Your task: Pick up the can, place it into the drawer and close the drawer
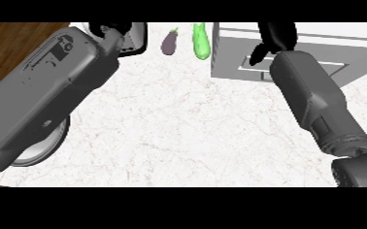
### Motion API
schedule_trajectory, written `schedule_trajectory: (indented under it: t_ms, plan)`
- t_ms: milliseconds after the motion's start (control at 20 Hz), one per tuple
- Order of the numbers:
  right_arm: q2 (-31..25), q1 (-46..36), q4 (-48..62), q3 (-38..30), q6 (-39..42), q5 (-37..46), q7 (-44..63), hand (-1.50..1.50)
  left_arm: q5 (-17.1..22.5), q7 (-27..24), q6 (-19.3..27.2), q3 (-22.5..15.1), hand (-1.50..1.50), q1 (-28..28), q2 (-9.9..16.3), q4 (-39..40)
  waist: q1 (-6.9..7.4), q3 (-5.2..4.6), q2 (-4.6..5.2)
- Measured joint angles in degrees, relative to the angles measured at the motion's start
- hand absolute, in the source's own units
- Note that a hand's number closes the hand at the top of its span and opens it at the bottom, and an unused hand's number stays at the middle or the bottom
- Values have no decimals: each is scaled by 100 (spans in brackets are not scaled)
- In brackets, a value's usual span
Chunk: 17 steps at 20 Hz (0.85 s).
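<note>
I look down on a white marble countertop (179,126) with faint pinkish-grey veining; it fills most of what I see. At the far left a strip of brown wood surface (25,39) borders the marble. The light is even, with soft shadows on the stone. No walls, windows or floor fall within my view.

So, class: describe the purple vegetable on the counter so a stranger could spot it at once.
Start at the white marble counter and look along its far edge, left of the grey drawer unit. Two long vegetables lie side by side there. The eggplant is the left one, dark purple and plump, while its neighbour, the cucumber, is bright green and somewhat bigger.
</note>
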Motion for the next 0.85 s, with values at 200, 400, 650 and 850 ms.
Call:
schedule_trajectory:
  t_ms: [200, 400, 650, 850]
  plan:
    - [22, -216, 198, -88, 266, -93, -175, -150, -49, 56, 0, -23, -150, 90, 52, -144, 50, 15, 25]
    - [158, -354, 279, -543, 649, -635, -756, -150, -49, 131, -20, 17, -150, 144, 139, -274, 64, 28, 55]
    - [182, -400, 281, -1306, 1066, -1428, -1363, -150, -63, 168, -28, 37, -150, 244, 223, -410, 28, 19, 62]
    - [185, -491, 243, -1854, 1420, -2021, -1713, -150, -113, 172, 44, 1, -150, 383, 209, -535, 1, 9, 14]
